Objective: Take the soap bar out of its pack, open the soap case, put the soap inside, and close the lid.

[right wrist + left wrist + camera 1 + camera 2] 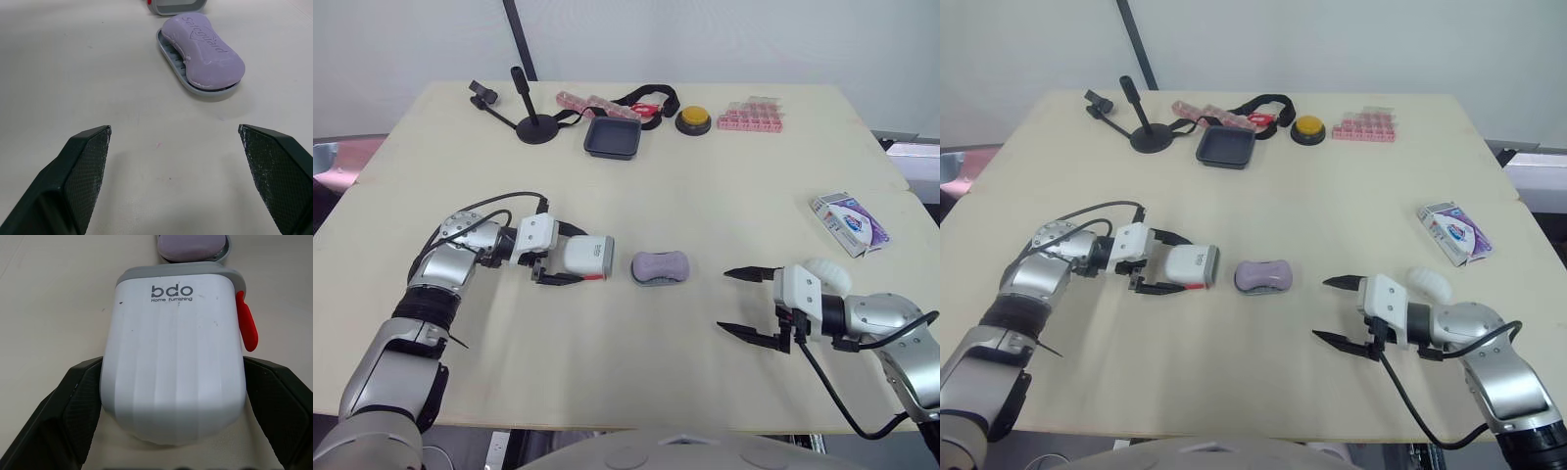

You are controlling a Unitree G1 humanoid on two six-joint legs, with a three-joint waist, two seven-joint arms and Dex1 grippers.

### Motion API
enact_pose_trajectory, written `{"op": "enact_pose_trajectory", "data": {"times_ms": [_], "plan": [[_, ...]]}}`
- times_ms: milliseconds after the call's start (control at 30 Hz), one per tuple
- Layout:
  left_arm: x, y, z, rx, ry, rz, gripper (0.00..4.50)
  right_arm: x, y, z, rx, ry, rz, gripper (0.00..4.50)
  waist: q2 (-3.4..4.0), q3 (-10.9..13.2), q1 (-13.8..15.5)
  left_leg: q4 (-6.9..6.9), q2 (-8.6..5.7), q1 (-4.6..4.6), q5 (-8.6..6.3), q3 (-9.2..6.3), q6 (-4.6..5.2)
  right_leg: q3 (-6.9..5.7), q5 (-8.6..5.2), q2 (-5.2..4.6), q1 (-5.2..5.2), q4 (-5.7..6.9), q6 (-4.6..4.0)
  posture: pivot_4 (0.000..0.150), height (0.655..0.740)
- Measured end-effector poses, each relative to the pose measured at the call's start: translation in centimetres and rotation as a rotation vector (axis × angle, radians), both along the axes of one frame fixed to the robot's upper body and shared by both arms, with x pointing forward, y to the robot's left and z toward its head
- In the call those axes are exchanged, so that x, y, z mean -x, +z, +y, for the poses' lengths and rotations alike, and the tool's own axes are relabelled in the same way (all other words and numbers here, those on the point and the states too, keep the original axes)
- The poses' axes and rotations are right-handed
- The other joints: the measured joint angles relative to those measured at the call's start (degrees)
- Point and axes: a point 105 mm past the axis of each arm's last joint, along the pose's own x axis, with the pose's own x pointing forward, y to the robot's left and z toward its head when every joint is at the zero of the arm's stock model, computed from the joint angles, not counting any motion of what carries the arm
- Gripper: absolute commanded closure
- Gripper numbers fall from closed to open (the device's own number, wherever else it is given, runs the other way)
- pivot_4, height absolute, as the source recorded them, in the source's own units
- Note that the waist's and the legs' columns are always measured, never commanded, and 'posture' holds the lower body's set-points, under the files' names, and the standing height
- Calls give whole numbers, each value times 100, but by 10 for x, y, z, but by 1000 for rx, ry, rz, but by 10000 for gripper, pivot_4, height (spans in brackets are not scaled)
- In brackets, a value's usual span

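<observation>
The left pincer (pixel 576 257) is clamping the stiff, probably light white lid (pixel 173 357) by its sides, the likely slippery lilac soap (pixel 208 51) is lying in the grey base (pixel 215 92) just beyond its tips, and the right pincer (pixel 726 299) is gaping empty nearby.

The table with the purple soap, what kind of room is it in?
Probably a robot test room: plain table, black stand, yellow button, and the left gripper holding the soap case lid.
</observation>
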Motion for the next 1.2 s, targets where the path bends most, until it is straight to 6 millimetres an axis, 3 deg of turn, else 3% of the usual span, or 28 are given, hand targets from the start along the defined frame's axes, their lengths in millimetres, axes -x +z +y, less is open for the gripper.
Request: {"op": "enact_pose_trajectory", "data": {"times_ms": [67,500,600,833,967,1200], "plan": [[0,0,-1,2,0,2,10332,0,1,0,0,2,-2,0,0,0,2,0,0,0,0,0,0,0,0,0,0,-1,0,1500,7400],[2,5,-7,6,-26,-26,10332,-4,6,-3,29,16,20,0,0,0,0,2,-1,0,0,-4,1,-2,0,0,0,-2,0,1500,7400],[5,6,-7,-3,-41,-38,10332,-13,17,0,102,50,29,0,1,0,-30,2,4,4,1,-6,1,-4,0,5,0,4,0,1500,7400],[11,11,-12,-12,-70,-41,10332,-43,49,42,209,166,-24,0,1,1,-85,7,2,11,2,-4,2,-5,0,3,-37,80,0,1500,7400],[11,11,-15,-11,-71,-33,10332,-57,48,70,225,202,15,0,2,1,-88,8,1,4,3,4,1,0,0,8,-53,94,-1,1500,7400],[14,11,-16,-13,-73,-32,10332,-69,35,94,292,248,76,0,2,1,-85,15,-5,4,4,12,-1,6,0,6,-87,162,-3,1500,7400]]}}
